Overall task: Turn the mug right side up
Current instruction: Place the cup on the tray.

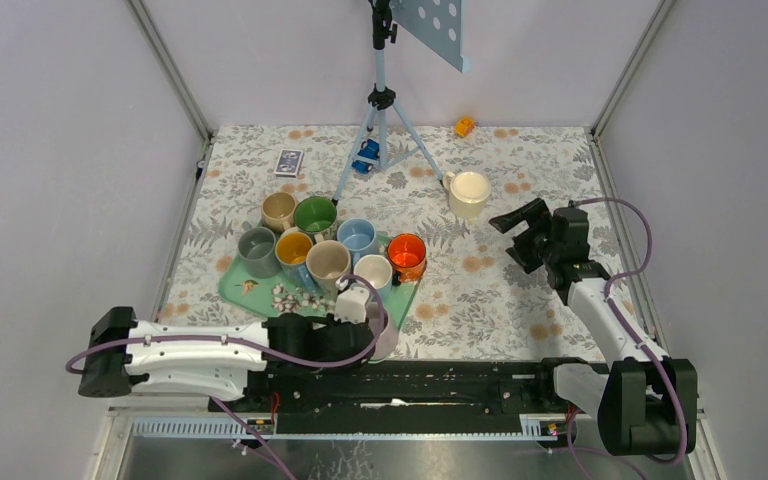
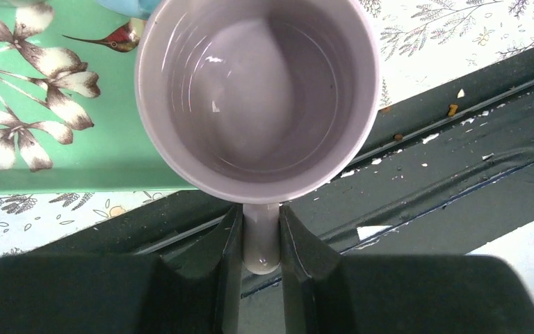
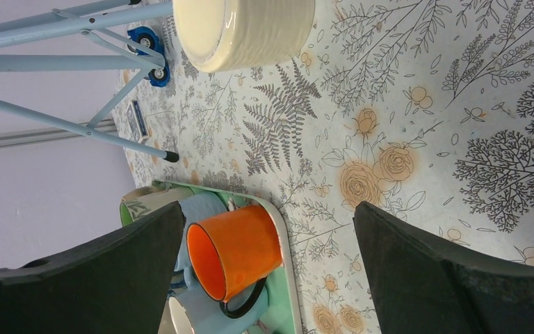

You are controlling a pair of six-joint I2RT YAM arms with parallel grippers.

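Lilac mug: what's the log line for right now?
left tool: shut on lilac mug handle | mug: opening faces left wrist camera | right tool: open, empty

The table [image 1: 520,290] wears a white cloth printed with grey ferns and pale orange roses. The tray [image 1: 250,288] on the near left is mint green with white blossoms and a red-brown hummingbird. On it stand a beige mug [image 1: 279,210], a green mug [image 1: 314,214], a grey mug [image 1: 257,249], a light blue mug [image 1: 357,237] and an orange mug [image 1: 407,254] with a black handle. The lilac mug [image 2: 257,97] at the near edge is plain and glossy. The cream mug [image 1: 468,193] on the far right is plain too. The tripod [image 1: 385,120] is pale blue. The arms [image 1: 190,355] are white and black, with purple cables [image 1: 640,230].
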